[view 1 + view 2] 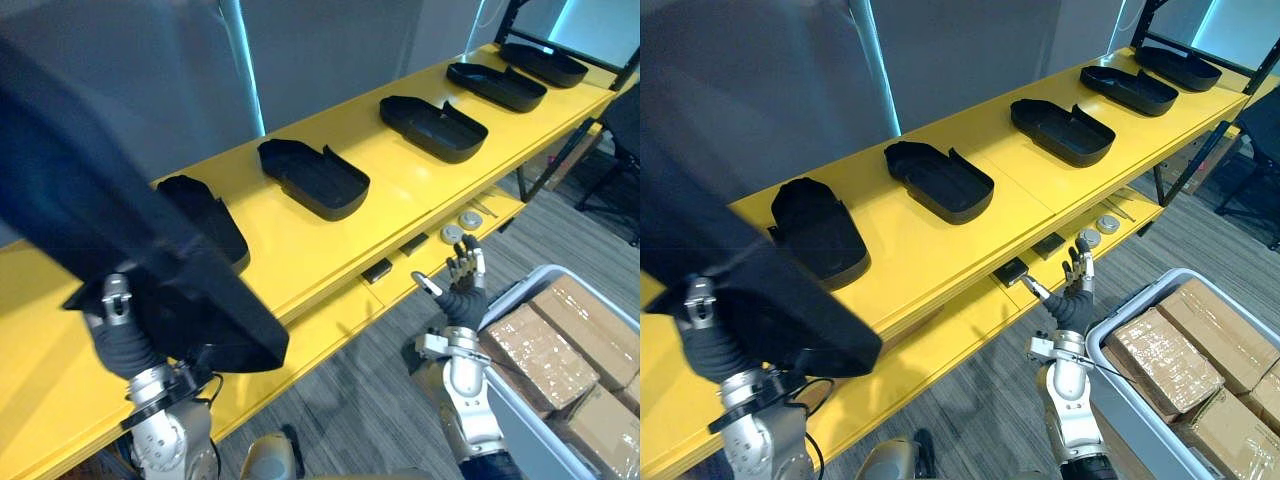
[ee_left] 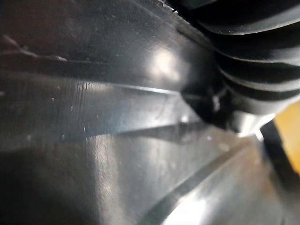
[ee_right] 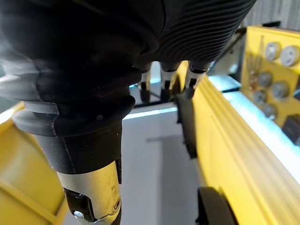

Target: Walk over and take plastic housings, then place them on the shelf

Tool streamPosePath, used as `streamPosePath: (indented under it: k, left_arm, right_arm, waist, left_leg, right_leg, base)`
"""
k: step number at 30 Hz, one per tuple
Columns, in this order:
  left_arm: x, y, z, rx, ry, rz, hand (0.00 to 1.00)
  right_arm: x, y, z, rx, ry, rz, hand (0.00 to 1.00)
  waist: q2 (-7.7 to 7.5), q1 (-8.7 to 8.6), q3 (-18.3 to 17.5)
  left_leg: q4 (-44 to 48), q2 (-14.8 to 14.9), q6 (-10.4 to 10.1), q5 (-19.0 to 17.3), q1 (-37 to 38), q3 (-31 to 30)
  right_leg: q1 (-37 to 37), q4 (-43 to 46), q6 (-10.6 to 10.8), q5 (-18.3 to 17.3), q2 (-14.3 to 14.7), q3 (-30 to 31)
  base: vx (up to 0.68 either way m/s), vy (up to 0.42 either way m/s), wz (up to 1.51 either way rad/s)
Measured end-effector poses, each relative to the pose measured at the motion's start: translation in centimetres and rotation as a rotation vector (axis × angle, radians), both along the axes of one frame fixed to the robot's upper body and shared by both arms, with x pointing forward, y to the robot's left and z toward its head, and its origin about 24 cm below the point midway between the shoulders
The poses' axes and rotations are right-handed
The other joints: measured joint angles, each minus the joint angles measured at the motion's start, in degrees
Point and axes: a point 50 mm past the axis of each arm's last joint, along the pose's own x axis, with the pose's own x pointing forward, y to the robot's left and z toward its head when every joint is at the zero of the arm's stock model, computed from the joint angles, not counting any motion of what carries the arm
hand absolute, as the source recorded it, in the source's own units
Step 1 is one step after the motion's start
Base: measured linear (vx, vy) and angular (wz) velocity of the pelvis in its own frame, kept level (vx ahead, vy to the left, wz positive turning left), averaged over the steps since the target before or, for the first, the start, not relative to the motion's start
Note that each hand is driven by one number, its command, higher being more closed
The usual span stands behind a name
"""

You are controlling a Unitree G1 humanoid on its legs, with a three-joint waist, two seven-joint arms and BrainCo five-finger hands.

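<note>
Left eye view: my left hand (image 1: 118,325) is low at the near left, under a big black housing (image 1: 120,220) raised over the near end of the yellow shelf (image 1: 385,172). The housing hides my grip, so I cannot tell how that hand is set on it. A row of housings (image 1: 315,178) lies along the shelf top, running far to the right. My right hand (image 1: 463,285) is up in front of the lower shelf (image 1: 320,320), fingers straight and spread, holding nothing. At the near right is a grey bin (image 1: 530,440) of brown boxes (image 1: 545,345).

Right eye view: two round discs (image 1: 1098,230) lie on the lower shelf just beyond my right hand.

Left wrist view: glossy black plastic, probably the housing's inner face, sits right against the dark cover of my left hand.

Right wrist view: my right fingers (image 3: 164,84) point straight out beside the shelf's yellow edge, touching nothing.
</note>
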Motion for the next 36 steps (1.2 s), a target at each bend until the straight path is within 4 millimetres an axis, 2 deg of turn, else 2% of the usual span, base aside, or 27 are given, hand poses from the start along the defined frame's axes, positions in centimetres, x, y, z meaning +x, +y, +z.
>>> streamPosePath:
  k: [1,2,3,4,5,6,7,8,9,10,11,12,13,14,16,19,21,22,24,25,26,27,28,29,30,33,36]
  left_arm:
    - [-0.6,0.1,1.2,0.04,-0.085,-0.003,1.0]
    - [-0.8,0.0,2.5,0.081,-0.169,-0.011,1.0]
    - [-1.0,0.0,3.0,0.096,-0.207,-0.011,1.0]
    - [-1.1,0.0,3.9,0.114,-0.264,-0.005,1.0]
    - [-1.0,0.0,4.6,0.133,-0.301,-0.004,1.0]
    - [-1.0,-0.1,4.9,0.148,-0.315,-0.004,1.0]
    - [-0.7,-0.3,5.4,0.169,-0.34,-0.012,1.0]
    - [-0.3,-0.4,6.0,0.176,-0.374,-0.015,1.0]
    - [0.1,-0.5,6.4,0.174,-0.395,-0.02,1.0]
    - [1.0,-0.6,6.7,0.156,-0.413,-0.025,1.0]
    - [1.6,-0.6,6.8,0.14,-0.409,-0.024,1.0]
    - [2.7,-0.7,6.7,0.113,-0.376,-0.032,1.0]
    - [3.5,-0.9,6.4,0.091,-0.329,-0.04,1.0]
    - [3.8,-1.0,6.0,0.075,-0.301,-0.044,1.0]
    - [4.1,-1.6,4.4,0.038,-0.19,-0.076,1.0]
    - [3.9,-1.9,3.4,0.021,-0.141,-0.108,1.0]
    - [3.5,-1.9,3.3,0.04,-0.138,-0.121,1.0]
    - [3.1,-1.9,3.3,0.043,-0.153,-0.138,1.0]
    - [2.7,-1.7,3.1,0.034,-0.155,-0.135,1.0]
    - [2.7,-1.7,3.1,0.028,-0.159,-0.126,1.0]
    - [2.6,-1.6,3.4,0.04,-0.168,-0.119,1.0]
    - [2.6,-1.8,3.5,0.051,-0.165,-0.095,1.0]
    - [2.6,-1.9,3.4,0.055,-0.152,-0.08,1.0]
    - [2.7,-2.1,3.3,0.089,-0.112,-0.042,1.0]
    - [2.8,-2.2,3.2,0.134,-0.072,0.001,1.0]
    - [2.9,-2.0,3.1,0.228,-0.009,0.106,1.0]
    - [2.7,-0.8,2.7,0.24,0.05,0.2,1.0]
  right_arm:
    - [0.0,-0.1,0.0,0.007,0.0,-0.021,0.0]
    - [-0.2,-0.5,0.1,0.024,-0.004,-0.054,0.0]
    - [-0.3,-0.7,0.2,0.03,-0.008,-0.065,0.0]
    - [-0.6,-0.8,0.3,0.027,-0.017,-0.078,0.0]
    - [-0.7,-1.0,0.3,-0.004,-0.015,-0.091,0.0]
    - [-0.8,-1.1,0.3,-0.022,-0.014,-0.097,0.0]
    - [-0.9,-1.3,0.3,-0.05,-0.016,-0.107,0.0]
    - [-1.0,-1.6,0.8,-0.067,-0.043,-0.112,0.0]
    - [-1.0,-1.8,1.4,-0.068,-0.07,-0.121,0.0]
    - [-1.2,-2.4,2.4,-0.077,-0.122,-0.14,0.0]
    - [-1.4,-2.7,2.9,-0.083,-0.146,-0.148,0.0]
    - [-1.6,-3.2,3.5,-0.091,-0.174,-0.167,0.0]
    - [-1.7,-3.5,3.9,-0.098,-0.192,-0.175,0.0]
    - [-1.7,-3.7,4.1,-0.109,-0.199,-0.18,0.0]
    - [-1.7,-4.6,4.5,-0.168,-0.205,-0.175,0.0]
    - [-1.8,-5.6,4.9,-0.227,-0.206,-0.204,0.0]
    - [-2.0,-6.2,5.3,-0.251,-0.218,-0.228,0.0]
    - [-2.1,-6.8,5.8,-0.27,-0.233,-0.255,0.0]
    - [-1.7,-7.3,6.8,-0.316,-0.265,-0.276,0.0]
    - [-1.3,-7.3,7.6,-0.338,-0.296,-0.271,0.0]
    - [-1.2,-7.1,8.2,-0.335,-0.325,-0.271,0.0]
    - [-1.5,-7.2,9.0,-0.337,-0.37,-0.283,0.0]
    - [-1.7,-7.3,9.3,-0.336,-0.385,-0.293,0.0]
    - [-2.1,-7.3,9.3,-0.333,-0.389,-0.305,0.0]
    - [-2.6,-7.5,9.0,-0.33,-0.378,-0.317,0.0]
    - [-3.7,-7.3,8.8,-0.317,-0.389,-0.314,0.0]
    - [-4.5,-6.6,9.5,-0.313,-0.453,-0.292,0.0]
  waist:
    - [-0.65,0.04,0.11]
    - [-1.49,0.17,0.15]
    - [-1.7,0.18,0.26]
    - [-2.12,-0.15,0.42]
    - [-2.29,-0.85,0.43]
    - [-2.36,-1.33,0.34]
    - [-1.94,-2.31,-0.47]
    - [-2.44,-3.22,-1.81]
    - [-2.55,-3.48,-1.94]
    - [-2.46,-4.08,-1.93]
    - [-2.3,-4.78,-2.03]
    - [-2.36,-5.77,-2.07]
    - [-3.79,-6.56,-2.81]
    - [-3.21,-6.8,-2.67]
    - [-0.08,-6.28,-2.37]
    - [1.29,-6.43,-2.54]
    - [1.4,-6.51,-2.6]
    - [1.2,-6.32,-2.68]
    - [1.18,-5.92,-2.57]
    - [1.74,-5.71,-2.34]
    - [0.51,-5.63,-2.98]
    - [0.18,-6.44,-2.95]
    - [0.53,-6.86,-2.89]
    - [1.55,-7.49,-2.97]
    - [2.23,-7.95,-3.2]
    - [2.5,-7.96,-3.37]
    - [2.63,-8.06,-3.45]
  left_leg:
    - [0.71,-0.99,0.31,-0.91,0.01,-0.44]
    - [0.44,-2.41,0.61,-1.43,0.35,-0.79]
    - [-0.12,-2.83,0.73,-1.5,1.1,-1.06]
    - [-1.4,-4.17,1.1,-1.49,2.53,-1.75]
    - [-3.96,-4.94,1.89,-0.93,4.92,-2.61]
    - [-5.43,-4.99,2.3,-0.48,6.1,-3.13]
    - [-7.82,-4.58,2.59,0.53,7.13,-4.51]
    - [-9.65,-4.3,2.19,1.45,6.91,-6.16]
    - [-10.29,-4.04,1.74,1.77,6.85,-6.93]
    - [-10.97,-3.33,0.76,2.37,6.48,-8.63]
    - [-10.74,-2.88,0.23,2.58,5.82,-9.68]
    - [-10.33,-2.48,-0.71,2.67,5.18,-12.14]
    - [-8.76,-2.85,-2.21,1.95,3.94,-13.98]
    - [-7.8,-2.6,-3.18,1.31,3.39,-15.38]
    - [-7.33,0.02,-4.54,1.54,2.96,-17.35]
    - [-8.68,1.13,-6.67,3.58,5.53,-18.68]
    - [-8.61,1.91,-6.44,4.29,6.26,-15.84]
    - [-8.34,2.31,-5.55,5.0,6.18,-12.58]
    - [-6.75,2.34,-3.42,6.38,4.97,-10.08]
    - [-6.92,2.93,-2.74,6.94,4.92,-9.94]
    - [-8.95,1.97,-3.37,7.43,5.45,-10.09]
    - [-12.57,1.92,-4.17,6.86,6.96,-9.84]
    - [-12.66,2.46,-3.84,6.19,6.91,-8.95]
    - [-13.79,2.77,-4.07,6.28,7.36,-7.58]
    - [-16.29,2.89,-5.19,6.99,8.48,-6.5]
    - [-18.42,2.35,-6.2,8.41,9.19,-5.53]
    - [-19.95,1.27,-5.24,9.42,8.97,-5.56]
  right_leg:
    - [0.05,1.67,-0.25,-1.44,-1.24,-0.08]
    - [0.21,3.69,-2.03,-3.02,-2.8,0.07]
    - [0.0,5.93,-3.37,-3.14,-3.46,0.75]
    - [-2.89,12.85,-6.08,-1.26,-5.35,5.92]
    - [-6.56,20.34,-8.14,2.68,-6.15,12.12]
    - [-7.87,22.42,-8.41,2.82,-5.98,14.56]
    - [-9.37,21.83,-7.2,-0.25,-3.76,17.59]
    - [-11.05,17.69,-7.4,-2.53,-0.85,19.59]
    - [-11.67,15.1,-7.67,-2.98,0.8,20.97]
    - [-12.86,9.41,-7.5,-2.88,4.08,24.66]
    - [-13.26,6.62,-7.03,-2.57,5.65,26.7]
    - [-13.32,0.78,-5.7,-1.05,8.09,30.36]
    - [-13.29,-3.55,-4.27,5.2,9.2,31.97]
    - [-12.55,-3.15,-2.17,4.36,9.24,31.41]
    - [-10.86,-3.7,-3.49,3.72,11.84,28.56]
    - [-5.44,-3.84,-5.45,2.56,12.97,24.22]
    - [-3.09,-3.58,-6.78,1.64,13.1,22.41]
    - [-3.11,-1.96,-7.43,0.4,12.74,21.38]
    - [-5.9,4.89,-8.44,-1.23,11.96,20.66]
    - [-9.21,8.29,-10.26,-4.38,12.57,22.44]
    - [-9.51,4.18,-9.93,-3.05,12.4,24.07]
    - [-9.43,3.78,-7.89,-4.86,11.55,23.14]
    - [-9.48,3.69,-8.03,-4.77,11.87,22.32]
    - [-9.22,3.71,-8.09,-4.72,12.02,21.52]
    - [-9.19,3.67,-7.96,-4.65,12.02,21.17]
    - [-9.07,2.19,-7.26,-3.48,11.78,21.25]
    - [-8.19,-1.03,-6.06,-0.99,11.4,21.1]
  base:
    - [0.03,0.118,0.3]
    - [0.07,0.095,0.31]
    - [0.12,0.069,0.32]
    - [0.13,0.086,0.34]
    - [0.11,0.091,0.34]
    - [0.12,0.047,0.44]
    - [0.16,-0.032,0.59]
    - [0.18,-0.069,0.67]
    - [0.18,-0.128,0.69]
    - [0.14,-0.135,0.61]
    - [0.16,-0.193,0.89]
    - [0.16,-0.218,1.05]
    - [0.19,-0.284,1.04]
    - [0.21,-0.265,0.81]
    - [0.18,-0.203,0.51]
    - [0.15,-0.183,0.74]
    - [0.1,-0.106,0.75]
    - [0.07,-0.067,0.63]
    - [0.01,-0.057,0.44]
    - [-0.07,-0.093,0.15]
    - [-0.07,-0.171,0.3]
    - [-0.04,-0.175,0.38]
    - [0.01,-0.169,0.49]
    - [-0.01,-0.078,0.36]
    - [-0.01,-0.038,0.25]
    - [-0.03,0.051,-0.02]
    - [-0.02,0.099,0.04]
